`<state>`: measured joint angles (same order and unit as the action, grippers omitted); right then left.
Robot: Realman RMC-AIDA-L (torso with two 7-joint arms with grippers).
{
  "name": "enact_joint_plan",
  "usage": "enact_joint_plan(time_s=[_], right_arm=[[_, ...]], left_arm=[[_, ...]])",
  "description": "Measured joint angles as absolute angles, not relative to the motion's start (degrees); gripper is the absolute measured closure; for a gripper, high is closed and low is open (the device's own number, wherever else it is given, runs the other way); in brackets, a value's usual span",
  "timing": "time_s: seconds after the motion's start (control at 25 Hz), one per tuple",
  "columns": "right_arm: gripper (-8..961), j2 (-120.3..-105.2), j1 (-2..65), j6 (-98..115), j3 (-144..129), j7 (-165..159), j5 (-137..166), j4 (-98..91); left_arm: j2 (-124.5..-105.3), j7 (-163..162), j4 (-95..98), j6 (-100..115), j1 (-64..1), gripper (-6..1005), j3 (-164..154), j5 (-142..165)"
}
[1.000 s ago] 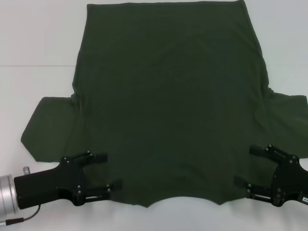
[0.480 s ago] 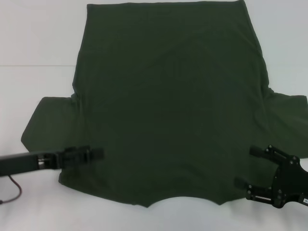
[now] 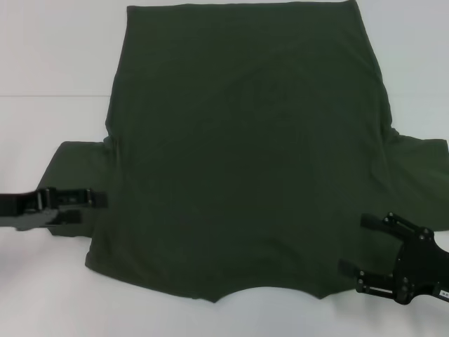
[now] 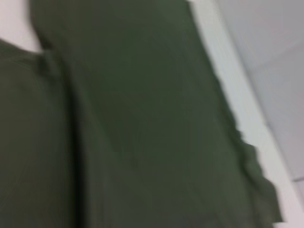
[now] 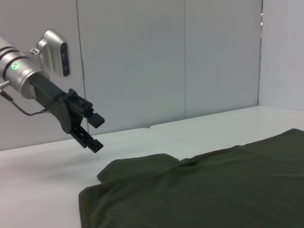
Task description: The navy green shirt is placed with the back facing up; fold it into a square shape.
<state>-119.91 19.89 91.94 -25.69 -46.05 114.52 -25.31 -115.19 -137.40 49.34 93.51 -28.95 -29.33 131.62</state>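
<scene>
Left gripper (image 3: 98,200) sat at the far-left edge of the head view, turned side-on above the left sleeve (image 3: 70,175) of the navy green shirt (image 3: 245,154). Right wrist view showed it lifted clear of the cloth, fingers spread wide, nothing between them (image 5: 90,133).

Shirt lay flat, plain back up, on the white table (image 3: 49,63). Hem at the far side, collar notch at the near edge, both sleeves spread out to the sides. It was unfolded. Left wrist view was filled with the shirt fabric (image 4: 133,123), with a strip of table along one edge.

Right gripper (image 3: 351,242) sat at the near right, over the shirt's near-right shoulder area just inside the right sleeve (image 3: 421,175). Fingers spread wide, empty. Could not tell whether the tips touched the cloth.
</scene>
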Motion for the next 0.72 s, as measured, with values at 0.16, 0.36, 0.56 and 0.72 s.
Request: enact_joint_plan(time_s=[0.16, 0.36, 0.56, 0.72], right_arm=[[7, -119.90, 20.0, 91.9, -25.9, -46.1, 114.5, -25.3], [7, -119.95, 20.1, 91.9, -25.9, -46.1, 114.5, -25.3], [6, -119.97, 20.0, 91.9, -25.9, -46.1, 114.5, -25.2], [6, -119.97, 20.2, 91.9, -25.9, -46.1, 114.5, -25.2]], left_arm=[[-113.69, -143.8, 51.2, 92.1, -30.5, 114, -29.4, 136.1], [-110.48, -147.0, 49.0, 89.6, -31.4, 114, -29.5, 136.8], [-109.65, -148.2, 47.3, 86.0, -31.9, 114, -29.5, 139.0], [-109.70, -148.3, 44.6, 82.5, -32.2, 115, -29.6, 139.6]])
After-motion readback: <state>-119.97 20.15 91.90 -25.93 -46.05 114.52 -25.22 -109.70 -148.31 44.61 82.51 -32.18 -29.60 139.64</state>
